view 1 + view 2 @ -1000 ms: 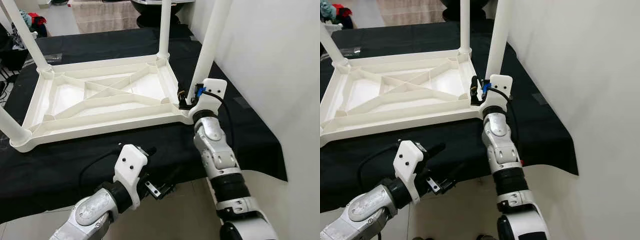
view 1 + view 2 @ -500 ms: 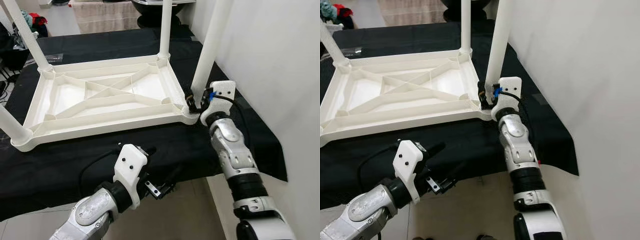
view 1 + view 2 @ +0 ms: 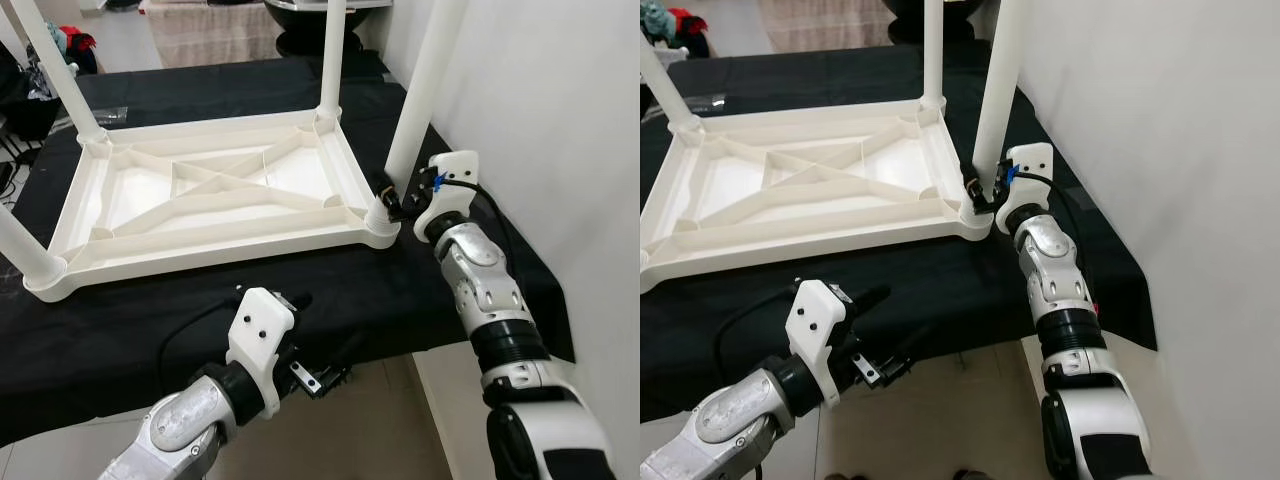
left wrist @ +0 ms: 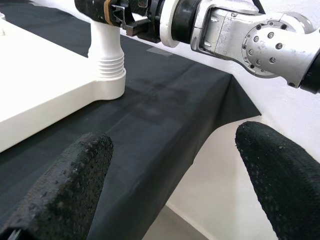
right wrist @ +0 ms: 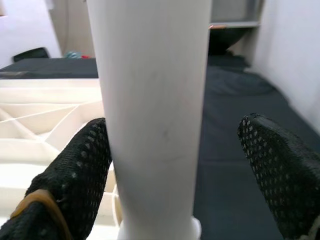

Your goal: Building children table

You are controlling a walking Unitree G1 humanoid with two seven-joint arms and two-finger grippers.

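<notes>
The white children's table (image 3: 200,200) lies upside down on a black-covered surface (image 3: 150,340), with its legs standing up at the corners. My right gripper (image 3: 393,203) is open at the base of the near-right leg (image 3: 420,90). In the right wrist view that leg (image 5: 150,90) stands between the fingers, against one pad (image 5: 75,170) and apart from the other. My left gripper (image 3: 325,340) hangs open and holds nothing, low at the front edge of the black surface. In the left wrist view it points at the black cover's edge, with the leg's threaded base (image 4: 106,55) off to the upper left.
A white wall (image 3: 560,120) runs close along the right, just beyond my right arm. The black cover's front edge (image 3: 100,400) drops to a tiled floor. Other legs rise at the far right (image 3: 330,60), far left (image 3: 55,70) and near left (image 3: 20,250). Clutter sits at the back left.
My right arm has shifted slightly to the right, its gripper staying at the base of the near-right leg. The left arm has not moved.
</notes>
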